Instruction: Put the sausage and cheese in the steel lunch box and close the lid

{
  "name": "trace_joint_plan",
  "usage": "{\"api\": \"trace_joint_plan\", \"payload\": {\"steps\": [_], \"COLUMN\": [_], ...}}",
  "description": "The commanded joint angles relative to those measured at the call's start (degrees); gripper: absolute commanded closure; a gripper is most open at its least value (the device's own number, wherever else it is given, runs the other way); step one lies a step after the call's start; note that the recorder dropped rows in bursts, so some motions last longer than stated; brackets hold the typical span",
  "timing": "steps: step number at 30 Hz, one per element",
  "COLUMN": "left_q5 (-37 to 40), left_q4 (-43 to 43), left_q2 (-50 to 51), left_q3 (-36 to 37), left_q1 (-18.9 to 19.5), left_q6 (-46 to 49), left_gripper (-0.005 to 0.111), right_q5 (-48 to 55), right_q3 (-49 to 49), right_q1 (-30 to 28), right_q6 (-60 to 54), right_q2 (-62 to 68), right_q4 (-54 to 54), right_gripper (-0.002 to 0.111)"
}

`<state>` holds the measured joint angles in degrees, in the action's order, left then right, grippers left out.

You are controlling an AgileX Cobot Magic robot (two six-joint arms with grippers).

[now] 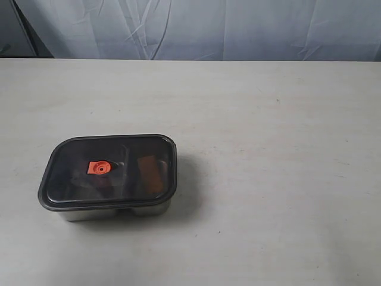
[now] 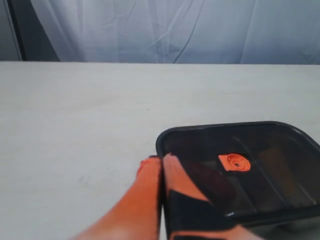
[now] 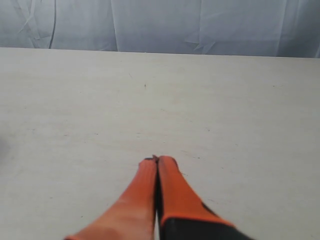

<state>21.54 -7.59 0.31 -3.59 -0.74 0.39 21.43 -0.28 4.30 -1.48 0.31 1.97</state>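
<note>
The steel lunch box (image 1: 113, 212) stands on the left half of the table with the dark lid (image 1: 71, 173) lying flat on top of it, its orange valve tab (image 1: 99, 168) near the middle. Through the lid a dull orange-brown shape, the cheese (image 1: 147, 173), shows in the right compartment. The sausage cannot be made out under the dark plastic. My left gripper (image 2: 161, 159) is shut and empty, with its tips well clear of the lid. My right gripper (image 3: 156, 160) is shut and empty over bare table. Neither gripper shows in the exterior view.
The pale table (image 1: 268, 149) stretches to the right of the box and behind it. A wrinkled grey-white curtain (image 1: 196, 27) hangs along the far edge.
</note>
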Motion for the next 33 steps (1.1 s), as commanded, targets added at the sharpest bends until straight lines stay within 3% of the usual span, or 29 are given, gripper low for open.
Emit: {"api": "trace_joint_plan", "payload": {"steps": [1,15,23,33], "left_q5": [-0.72,-1.68,-10.18,-10.64], "left_q4": [-0.04,0.89,1.15,1.30], "left_q2": [-0.31,-0.31,-0.31,-0.31], "left_q3": [2.30,3.59,3.59,3.59], "left_q1": [0.14,0.14,0.14,0.14], "left_q6": [-3.00,-3.00,-3.00,-2.89], "left_gripper": [0.107,0.107,0.107,0.107], "right_q5": [-0.63,-0.77,-0.77,-0.77], "right_q3": [0.28,0.28,0.28,0.28], "right_q1": [-0.28,-0.28,-0.28,-0.28], "right_q6": [0.01,0.01,0.01,0.01], "right_q2": [-0.31,-0.31,-0.31,-0.31], "right_q4": [0.13,0.03,0.03,0.03], "right_gripper": [0.109,0.109,0.109,0.109]}}
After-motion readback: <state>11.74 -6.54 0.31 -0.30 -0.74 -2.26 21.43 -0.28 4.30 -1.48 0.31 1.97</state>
